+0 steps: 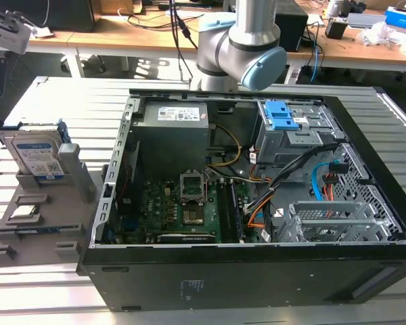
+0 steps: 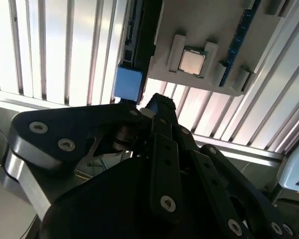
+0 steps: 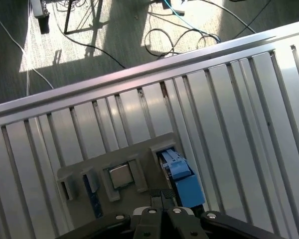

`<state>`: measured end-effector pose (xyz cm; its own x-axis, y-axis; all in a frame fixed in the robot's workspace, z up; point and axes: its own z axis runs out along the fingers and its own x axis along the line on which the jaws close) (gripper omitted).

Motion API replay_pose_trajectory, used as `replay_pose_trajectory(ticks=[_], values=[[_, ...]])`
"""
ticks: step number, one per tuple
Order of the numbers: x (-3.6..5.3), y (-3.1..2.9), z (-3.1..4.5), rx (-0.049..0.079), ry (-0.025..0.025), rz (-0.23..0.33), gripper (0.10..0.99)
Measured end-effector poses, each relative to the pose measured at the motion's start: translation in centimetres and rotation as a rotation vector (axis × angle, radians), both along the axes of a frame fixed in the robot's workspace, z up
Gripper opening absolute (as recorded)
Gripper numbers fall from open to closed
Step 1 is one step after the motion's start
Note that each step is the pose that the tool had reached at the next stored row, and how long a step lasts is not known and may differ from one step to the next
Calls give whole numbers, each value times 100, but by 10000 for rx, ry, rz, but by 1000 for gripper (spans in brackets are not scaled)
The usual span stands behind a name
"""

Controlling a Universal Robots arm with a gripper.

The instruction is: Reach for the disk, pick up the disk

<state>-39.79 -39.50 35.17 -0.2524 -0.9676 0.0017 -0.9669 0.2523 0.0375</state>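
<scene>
On the exterior view's left, the disk (image 1: 35, 157) stood upright in a grey rack (image 1: 78, 181) on the desk (image 1: 27, 298). My gripper (image 3: 162, 198) hung above it, jaws closed together, empty. I judged they should open wide and square to the disk's flat faces.

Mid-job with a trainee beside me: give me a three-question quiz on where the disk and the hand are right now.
1. True or false: the disk lies flat inside the computer case.
2. What else sits in the grey holder with the disk? A) processor chip B) screwdriver C) fan
3. Is the hand gripping the disk?
Key: 1 false, it stands on edge in the holder; 2 A; 3 no.
</scene>
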Motion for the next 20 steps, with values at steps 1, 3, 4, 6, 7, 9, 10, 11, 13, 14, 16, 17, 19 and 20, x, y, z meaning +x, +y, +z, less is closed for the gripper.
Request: replay_pose_trajectory(ticks=[1, 3, 4, 6, 7, 9, 10, 11, 13, 14, 16, 17, 19, 20], values=[[0, 0, 0, 0, 0, 136, 106], [0, 0, 0, 0, 0, 450, 106], [0, 0, 0, 0, 0, 569, 106], [0, 0, 0, 0, 0, 852, 106], [0, 0, 0, 1, 0, 1059, 106], [0, 0, 0, 0, 0, 1469, 106], [0, 0, 0, 1, 0, 1696, 106], [0, 0, 0, 0, 0, 1932, 106], [0, 0, 0, 0, 0, 2270, 106], [0, 0, 0, 0, 0, 2396, 106], [0, 0, 0, 0, 1, 2658, 106], [0, 0, 0, 0, 0, 2775, 106], [0, 0, 0, 0, 0, 3095, 106], [0, 0, 0, 0, 0, 3187, 106]])
